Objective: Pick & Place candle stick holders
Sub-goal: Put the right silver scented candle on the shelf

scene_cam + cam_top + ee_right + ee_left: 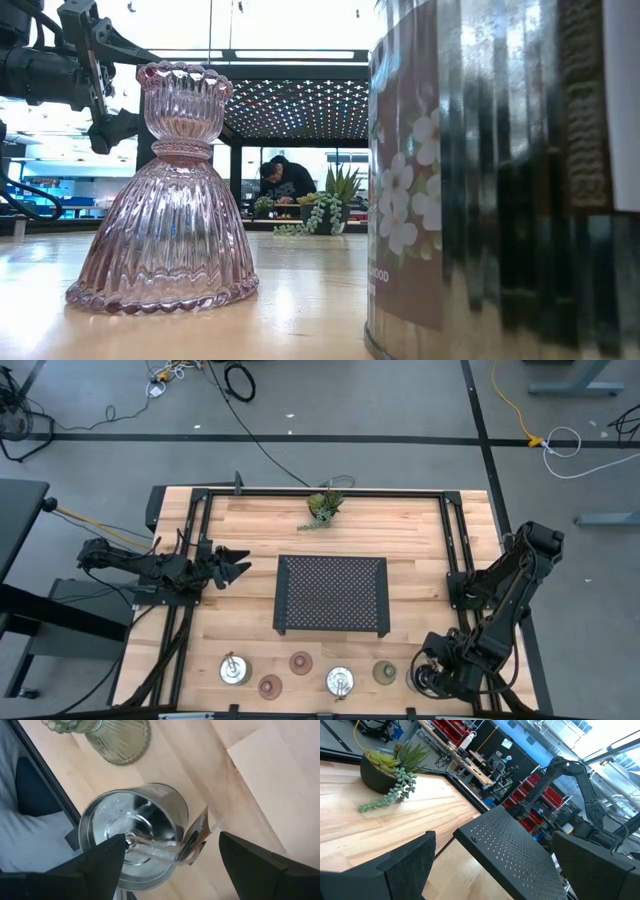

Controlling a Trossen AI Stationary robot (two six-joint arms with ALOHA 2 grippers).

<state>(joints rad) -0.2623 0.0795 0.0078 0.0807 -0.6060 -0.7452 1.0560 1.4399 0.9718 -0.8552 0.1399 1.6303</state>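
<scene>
Take the black mesh rack (332,595) in the middle of the counter (250,530) as your marker. From above, you see the left end effector (240,567) just off the rack's left side, up in the air, with its two fingers spread wide and nothing between them. Its own wrist view shows the rack's corner close by and the little plant (385,770) beyond the rack's far side. The candle stick holders and two tins sit in a row on the near side of the rack: a silver tin (235,670), two brownish-red holders (300,662) (270,685), another silver tin (340,681) and an olive-green holder (385,674). The right end effector (432,678) is past the right end of that row, and from above it hides what is under it. Only the right wrist view shows you that: a shiny tin (132,837) with a label, right under the open fingers, which stand less wide than the tin and grip nothing. The green ribbed holder sits just beside the tin. The low view gives you something else: a pink ribbed glass holder (165,200) up close, another tin's flower label, and a person (285,180) far behind the rack. You cannot tell from it which holder in the row that pink one is.
</scene>
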